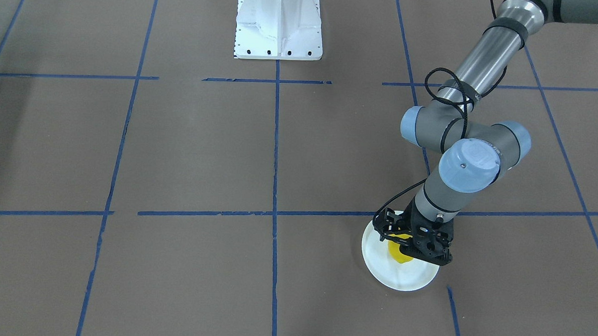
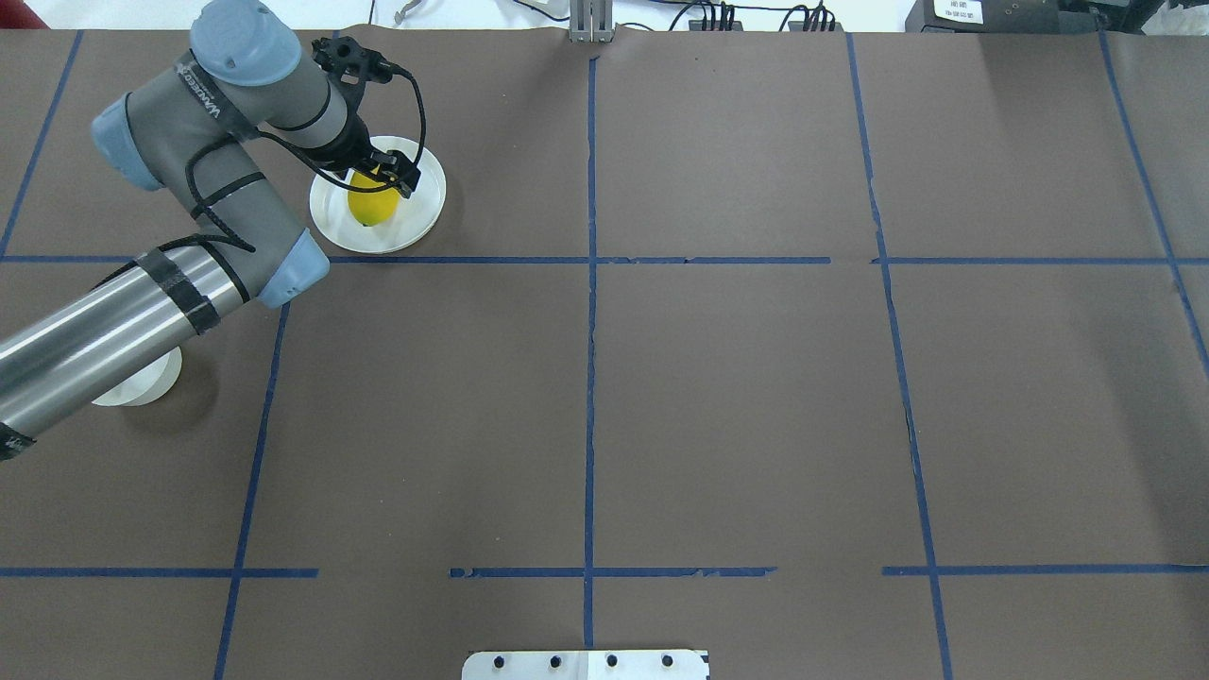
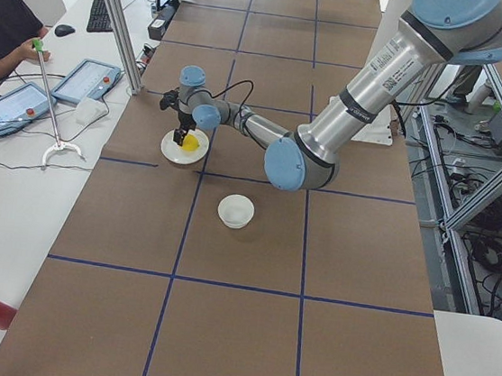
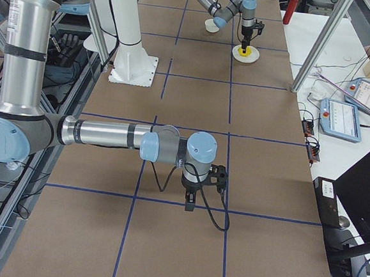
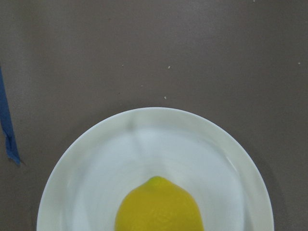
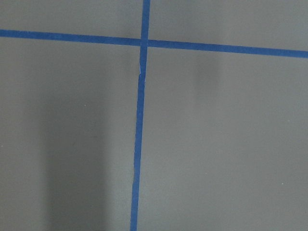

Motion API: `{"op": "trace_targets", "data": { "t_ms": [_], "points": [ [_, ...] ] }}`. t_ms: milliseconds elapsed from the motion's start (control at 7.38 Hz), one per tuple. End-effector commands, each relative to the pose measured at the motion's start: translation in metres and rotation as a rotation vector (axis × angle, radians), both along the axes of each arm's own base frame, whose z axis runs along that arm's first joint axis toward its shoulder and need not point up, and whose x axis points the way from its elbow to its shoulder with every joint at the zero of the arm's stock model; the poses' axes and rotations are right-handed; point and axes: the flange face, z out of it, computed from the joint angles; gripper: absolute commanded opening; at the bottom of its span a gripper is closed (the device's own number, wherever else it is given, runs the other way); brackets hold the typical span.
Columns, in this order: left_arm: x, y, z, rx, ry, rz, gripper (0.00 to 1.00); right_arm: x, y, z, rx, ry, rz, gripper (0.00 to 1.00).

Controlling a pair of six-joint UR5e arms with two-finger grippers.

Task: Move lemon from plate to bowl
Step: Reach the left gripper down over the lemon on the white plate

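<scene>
The yellow lemon (image 2: pixel 370 206) lies on the white plate (image 2: pixel 420 203) at the far left of the table. My left gripper (image 2: pixel 383 179) is down over the lemon's far end, its jaws apparently open on either side of it. The left wrist view shows the lemon (image 5: pixel 159 207) on the plate (image 5: pixel 96 163) at the bottom edge, with no fingers in view. The front view shows the gripper (image 1: pixel 408 245) over the lemon (image 1: pixel 400 256) on the plate (image 1: pixel 407 278). The small white bowl (image 2: pixel 142 385) sits nearer the robot, partly hidden under the left forearm; it shows fully in the exterior left view (image 3: pixel 236 211).
The brown table is marked with blue tape lines (image 2: pixel 589 283). My right gripper (image 4: pixel 189 203) hangs low over the table far from the dishes, seen only from the side; I cannot tell its state. The white robot base (image 1: pixel 279 23) is at the middle of the table's near edge.
</scene>
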Motion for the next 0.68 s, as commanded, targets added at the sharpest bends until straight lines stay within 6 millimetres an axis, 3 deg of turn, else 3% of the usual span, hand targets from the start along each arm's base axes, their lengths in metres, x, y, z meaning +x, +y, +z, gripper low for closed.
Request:
{"op": "trace_targets", "data": {
  "t_ms": [0,271,406,542],
  "points": [
    [0.0073,-0.0003,0.0106,0.008,-0.017,-0.006,0.99,0.0,-0.0007,-0.0007,0.002,0.0,0.0,1.0],
    [0.0104,-0.0011,0.0183,0.026,-0.021,-0.014,0.98,0.0,0.0,0.0,0.0,0.0,0.0,1.0],
    [0.0101,-0.0008,0.0194,0.027,-0.021,-0.013,0.92,0.0,0.0,0.0,0.0,0.0,0.0,1.0],
    [0.0109,0.0001,0.0204,0.031,-0.022,-0.009,0.72,0.0,0.0,0.0,0.0,0.0,0.0,1.0]
  ]
}}
